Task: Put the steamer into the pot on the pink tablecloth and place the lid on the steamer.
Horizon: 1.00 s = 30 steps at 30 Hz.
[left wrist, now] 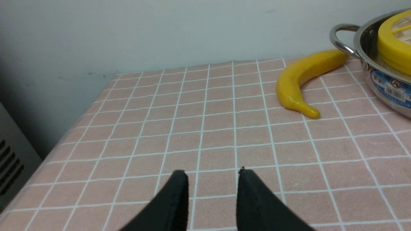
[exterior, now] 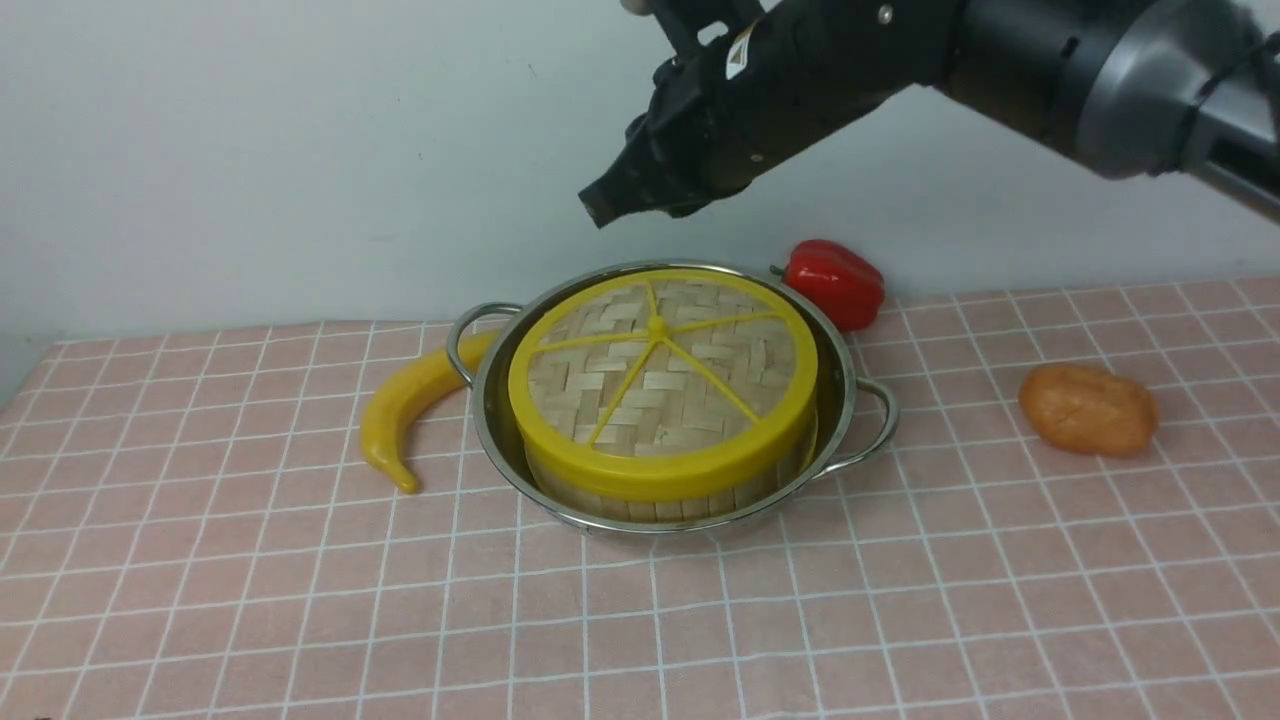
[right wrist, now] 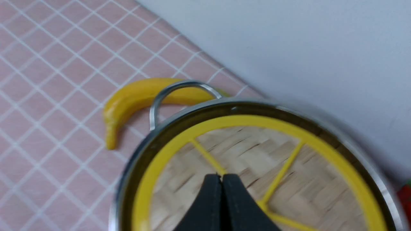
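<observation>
Nearest me, the left tool [left wrist: 210,179] hangs low over the pink tablecloth [exterior: 300,600] on the bench, fingers parted and empty. Beyond it, the pot [exterior: 845,400] holds the steamer [exterior: 600,500], and the lid [exterior: 660,385] sits flat on top. That lid looks light and stiff, its woven face easily dented; I'd take it by the thick yellow rim or a spoke. Above, the right tool [exterior: 600,210] is pressed closed, holding nothing.

Layout around the pot [exterior: 846,400]

Lid [exterior: 660,375] on steamer [exterior: 640,500] inside it; banana [exterior: 405,405] touching its left, pepper [exterior: 835,280] behind-right, potato [exterior: 1088,408] well right.
</observation>
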Available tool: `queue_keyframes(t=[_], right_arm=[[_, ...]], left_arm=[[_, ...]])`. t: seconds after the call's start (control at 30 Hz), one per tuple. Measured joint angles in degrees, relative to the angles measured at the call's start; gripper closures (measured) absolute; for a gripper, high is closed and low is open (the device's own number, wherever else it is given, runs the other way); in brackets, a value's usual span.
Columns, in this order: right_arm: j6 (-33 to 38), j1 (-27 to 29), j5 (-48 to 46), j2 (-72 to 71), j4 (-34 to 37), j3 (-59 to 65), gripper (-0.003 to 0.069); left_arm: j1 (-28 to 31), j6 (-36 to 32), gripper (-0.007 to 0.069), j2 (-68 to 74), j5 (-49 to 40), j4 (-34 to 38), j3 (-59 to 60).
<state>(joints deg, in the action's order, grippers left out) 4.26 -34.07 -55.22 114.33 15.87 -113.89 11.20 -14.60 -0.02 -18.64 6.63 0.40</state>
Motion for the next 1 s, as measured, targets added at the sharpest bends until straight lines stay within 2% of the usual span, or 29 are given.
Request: queue_keyframes(t=[0.1,0.2,0.23,0.3,0.47,0.6,0.77,0.8,0.83,0.97,1.0], right_arm=[[-2.1,0.0,-5.0,-0.9,9.3,-0.1,0.0674],[-2.4,0.0,-5.6,-0.9,13.9,-0.1,0.0672],[-2.5,0.0,-5.7,-0.9,18.1,-0.1,0.0671],[-0.5,0.0,-5.6,-0.9,20.0,-0.1,0.0668],[7.9,0.0,-7.7,-0.9,18.9,-0.1,0.0664],[14.3,0.0,-13.6,-1.6,13.7,2.2,0.0659],[15.1,0.0,-14.0,-8.7,7.7,14.8,0.0655],[15.1,0.0,-11.5,-14.2,6.7,22.3,0.0654],[15.1,0.0,-10.9,-15.8,6.7,24.3,0.0652],[15.6,0.0,5.5,-36.4,5.9,46.3,0.0646],[15.6,0.0,7.2,-37.4,5.7,47.3,0.0646]], left_arm=[[0.0,0.0,0.0413,0.0,0.0,0.0,0.0],[0.0,0.0,0.0413,0.0,0.0,0.0,0.0],[0.0,0.0,0.0413,0.0,0.0,0.0,0.0],[0.0,0.0,0.0413,0.0,0.0,0.0,0.0],[0.0,0.0,0.0413,0.0,0.0,0.0,0.0],[0.0,0.0,0.0413,0.0,0.0,0.0,0.0],[0.0,0.0,0.0413,0.0,0.0,0.0,0.0],[0.0,0.0,0.0413,0.0,0.0,0.0,0.0],[0.0,0.0,0.0413,0.0,0.0,0.0,0.0],[0.0,0.0,0.0413,0.0,0.0,0.0,0.0],[0.0,0.0,0.0413,0.0,0.0,0.0,0.0]])
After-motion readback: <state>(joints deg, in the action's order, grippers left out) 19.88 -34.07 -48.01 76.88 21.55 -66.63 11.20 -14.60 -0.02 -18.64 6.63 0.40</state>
